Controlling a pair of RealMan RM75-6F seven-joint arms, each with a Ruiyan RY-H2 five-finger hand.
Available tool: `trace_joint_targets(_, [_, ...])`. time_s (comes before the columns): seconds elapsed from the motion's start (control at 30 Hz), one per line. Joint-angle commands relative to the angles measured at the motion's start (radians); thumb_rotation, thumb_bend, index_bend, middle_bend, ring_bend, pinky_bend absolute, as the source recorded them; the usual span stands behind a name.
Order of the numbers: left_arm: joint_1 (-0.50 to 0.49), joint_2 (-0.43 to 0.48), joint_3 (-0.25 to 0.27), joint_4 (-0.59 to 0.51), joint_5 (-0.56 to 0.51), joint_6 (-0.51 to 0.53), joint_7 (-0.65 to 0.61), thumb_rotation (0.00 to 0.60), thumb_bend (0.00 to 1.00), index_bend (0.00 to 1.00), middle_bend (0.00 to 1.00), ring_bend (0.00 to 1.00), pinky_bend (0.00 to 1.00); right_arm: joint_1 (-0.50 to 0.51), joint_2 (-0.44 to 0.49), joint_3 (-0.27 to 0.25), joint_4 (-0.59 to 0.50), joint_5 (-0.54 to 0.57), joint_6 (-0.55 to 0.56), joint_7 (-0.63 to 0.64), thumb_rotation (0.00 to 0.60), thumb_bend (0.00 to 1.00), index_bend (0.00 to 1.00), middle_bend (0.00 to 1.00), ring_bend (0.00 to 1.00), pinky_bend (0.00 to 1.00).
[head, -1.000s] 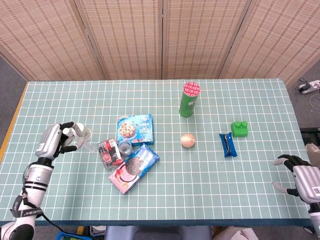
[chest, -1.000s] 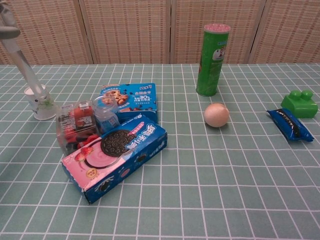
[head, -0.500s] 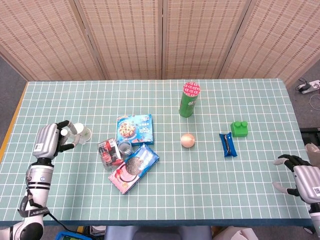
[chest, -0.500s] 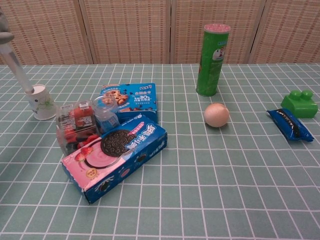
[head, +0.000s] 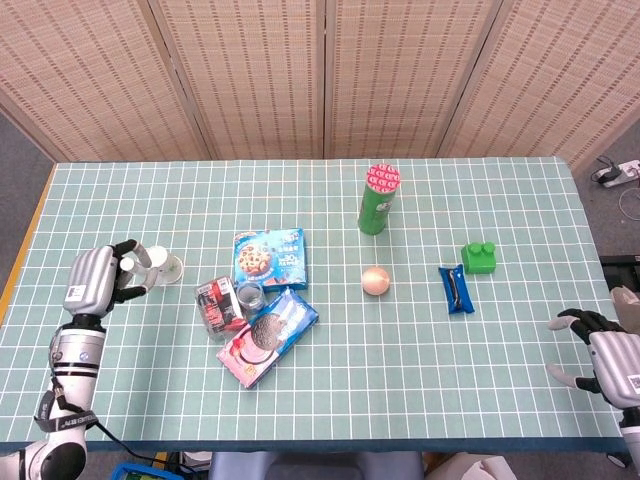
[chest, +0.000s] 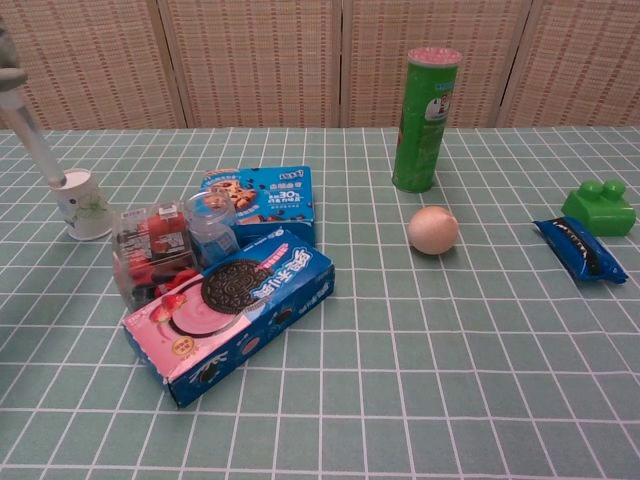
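So my left hand (head: 92, 282) is pinching the white straw (chest: 30, 137) over the small cup (chest: 84, 204) at far left; next I'd lower it in. Right hand (head: 608, 358) idles, fingers spread.

1. Left hand (head: 95, 281): silver-grey shell on the back, black fingers, small white label on the back.
2. Left forearm: silver segments, black ring bands, white lettering on the lower black band.
3. Right hand (head: 600, 355): grey back, black fingers with pale tips, small label near the wrist.
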Motion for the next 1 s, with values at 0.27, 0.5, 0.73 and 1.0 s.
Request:
trace_joint_targets(0.27, [0.022,0.054,-0.043,-0.059,-0.058,-0.141,-0.221,0.600,0.47,0.73,1.00,1.00,1.00,-0.001,0.001,-0.001,0.000,-0.004,0.003,0.002,0.600,0.13,0.38,0.29,0.23,0.34])
trace_joint_targets(0.5, [0.065,0.151,-0.087,-0.059,0.002,-0.287,-0.520,0.600,0.47,0.73,1.00,1.00,1.00,-0.002,0.002,0.000,0.000,-0.003,0.004,0.004,0.600,0.13,0.38,0.29,0.23,0.34])
trace_joint_targets(0.73, [0.040,0.054,-0.033,0.028,0.026,-0.129,-0.273,0.600,0.47,0.73,1.00,1.00,1.00,-0.001,0.001,0.000,0.000,0.000,0.000,0.000,0.600,0.13,0.38,0.29,0.23,0.34])
trace_joint_targets(1.0, [0.009,-0.077,0.001,0.117,0.047,0.048,0.024,0.600,0.47,0.74,1.00,1.00,1.00,-0.003,0.004,0.000,0.000,-0.003,0.005,0.008,0.600,0.13,0.38,0.29,0.23,0.34])
